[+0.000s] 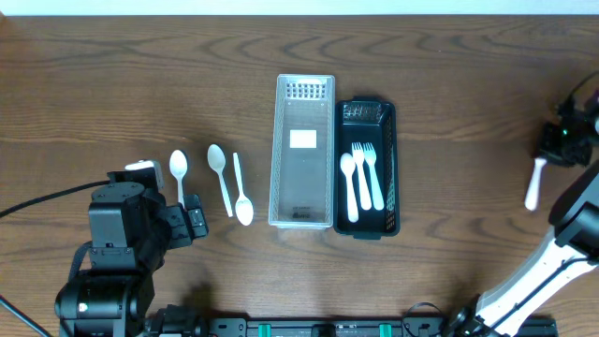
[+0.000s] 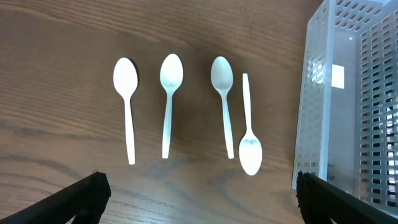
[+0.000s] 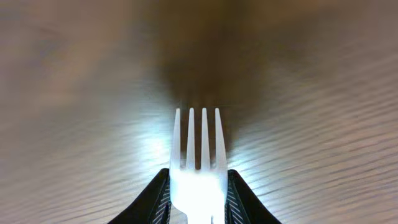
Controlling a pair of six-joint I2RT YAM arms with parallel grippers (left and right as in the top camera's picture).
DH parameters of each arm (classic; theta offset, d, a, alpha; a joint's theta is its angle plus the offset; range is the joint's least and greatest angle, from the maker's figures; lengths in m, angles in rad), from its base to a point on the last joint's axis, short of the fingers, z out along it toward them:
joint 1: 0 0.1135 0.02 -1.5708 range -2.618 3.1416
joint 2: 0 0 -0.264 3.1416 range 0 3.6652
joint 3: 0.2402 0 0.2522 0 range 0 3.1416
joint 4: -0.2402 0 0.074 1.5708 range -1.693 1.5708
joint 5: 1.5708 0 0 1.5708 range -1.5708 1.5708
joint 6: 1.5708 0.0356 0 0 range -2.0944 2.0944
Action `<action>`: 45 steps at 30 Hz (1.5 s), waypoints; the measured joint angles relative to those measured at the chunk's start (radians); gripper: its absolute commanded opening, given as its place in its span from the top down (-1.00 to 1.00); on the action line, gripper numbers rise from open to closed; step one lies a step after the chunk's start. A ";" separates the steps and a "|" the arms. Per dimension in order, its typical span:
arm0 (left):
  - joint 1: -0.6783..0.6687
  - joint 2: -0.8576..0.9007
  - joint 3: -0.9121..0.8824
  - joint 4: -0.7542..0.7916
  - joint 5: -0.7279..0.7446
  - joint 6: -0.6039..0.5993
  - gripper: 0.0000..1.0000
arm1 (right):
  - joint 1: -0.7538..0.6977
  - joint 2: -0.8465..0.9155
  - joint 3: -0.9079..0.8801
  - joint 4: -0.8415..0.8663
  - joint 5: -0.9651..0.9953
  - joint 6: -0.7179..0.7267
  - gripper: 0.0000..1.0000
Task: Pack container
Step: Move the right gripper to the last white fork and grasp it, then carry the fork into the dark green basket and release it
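Right wrist: white fork tight inside right claw.

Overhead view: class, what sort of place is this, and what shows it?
Likely a robotics lab workbench: two robot arms at a wooden table, with plastic spoons laid out beside a clear bin and black tray for packing.

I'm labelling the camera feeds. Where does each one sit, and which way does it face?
Overhead: above the table, looking straight down at bin, tray, spoons; both arms show.
Left wrist: on the left gripper, looking down at the spoons and bin; open fingertips show.
Right wrist: on the right gripper, facing the table close up; fingers clamp a fork.
Shared: overhead and left wrist both see spoons and bin.
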 measured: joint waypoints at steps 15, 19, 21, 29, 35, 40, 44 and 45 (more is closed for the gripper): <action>0.000 0.000 0.000 -0.002 0.000 0.000 -0.96 | 0.610 -0.487 0.001 -0.113 -0.084 0.260 0.97; 0.000 0.000 0.000 -0.006 0.000 0.000 -0.96 | 0.752 -0.486 0.001 -0.125 -0.077 0.334 0.97; 0.000 0.000 0.000 -0.011 0.000 0.000 -0.96 | 0.805 -0.476 0.001 -0.137 -0.066 0.372 0.97; 0.000 0.000 0.000 -0.014 0.000 0.000 -0.96 | 0.926 -0.311 0.001 -0.171 -0.042 0.487 0.97; 0.000 0.000 0.000 -0.021 0.000 0.000 -0.96 | 0.974 -0.158 -0.001 -0.201 -0.040 0.512 0.97; 0.000 0.000 0.000 -0.023 0.000 0.000 -0.96 | 0.977 -0.100 -0.005 -0.206 -0.039 0.516 0.82; 0.000 0.000 0.000 -0.026 0.000 0.000 -0.96 | 0.977 -0.097 -0.006 -0.206 -0.037 0.516 0.58; 0.000 0.000 0.000 -0.027 0.000 0.000 -0.96 | 0.977 -0.097 -0.006 -0.206 -0.036 0.515 0.55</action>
